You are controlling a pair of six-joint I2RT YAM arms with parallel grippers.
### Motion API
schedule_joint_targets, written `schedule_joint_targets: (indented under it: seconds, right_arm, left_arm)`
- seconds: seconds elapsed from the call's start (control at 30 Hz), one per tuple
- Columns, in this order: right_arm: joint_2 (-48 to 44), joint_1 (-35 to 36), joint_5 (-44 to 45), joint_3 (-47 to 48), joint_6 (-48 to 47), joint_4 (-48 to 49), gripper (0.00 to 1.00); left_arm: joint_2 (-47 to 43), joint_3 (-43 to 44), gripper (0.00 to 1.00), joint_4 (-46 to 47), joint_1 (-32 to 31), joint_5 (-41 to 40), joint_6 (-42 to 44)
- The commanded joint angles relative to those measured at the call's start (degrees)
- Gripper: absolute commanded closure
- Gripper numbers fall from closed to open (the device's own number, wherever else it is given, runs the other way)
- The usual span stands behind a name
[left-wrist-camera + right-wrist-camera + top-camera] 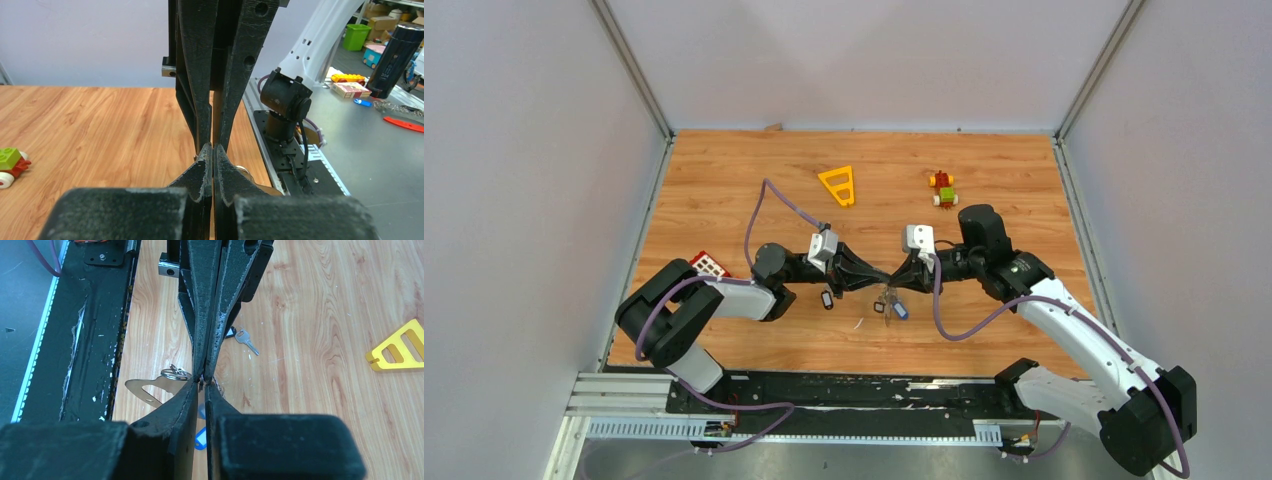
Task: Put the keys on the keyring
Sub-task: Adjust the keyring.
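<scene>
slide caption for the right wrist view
Right gripper and left gripper meet tip to tip, both shut, loose key beyond

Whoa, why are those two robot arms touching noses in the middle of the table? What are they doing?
They are working on getting keys onto a keyring. The left end effector and the right end effector are both squeezed shut and meet tip to tip above the wooden table. The silver keyring and a blue-tagged key are just under the tips, but it is hard to see which arm pinches what. Another key with a black tag lies loose on the table, not yet on the ring.
</scene>
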Motion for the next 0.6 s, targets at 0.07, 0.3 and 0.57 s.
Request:
schedule_joint_targets:
  seconds: [0.07,0.3,0.57]
  right_arm:
    - [-0.56,0.59,-0.1,1.03,0.83,3.87,0.92]
    - [-2.46,0.61,-0.04,0.77,0.26,4.24,1.0]
    - [-6.19,0.48,6.53,0.46,-5.13,1.11,1.0]
  left_arm:
    - [-0.11,1.17,1.0,7.33,-0.7,-0.37,0.93]
    - [0.7,0.52,1.0,7.36,-0.69,-0.97,2.49]
    - [0.36,0.66,0.97,7.36,0.53,-1.19,1.99]
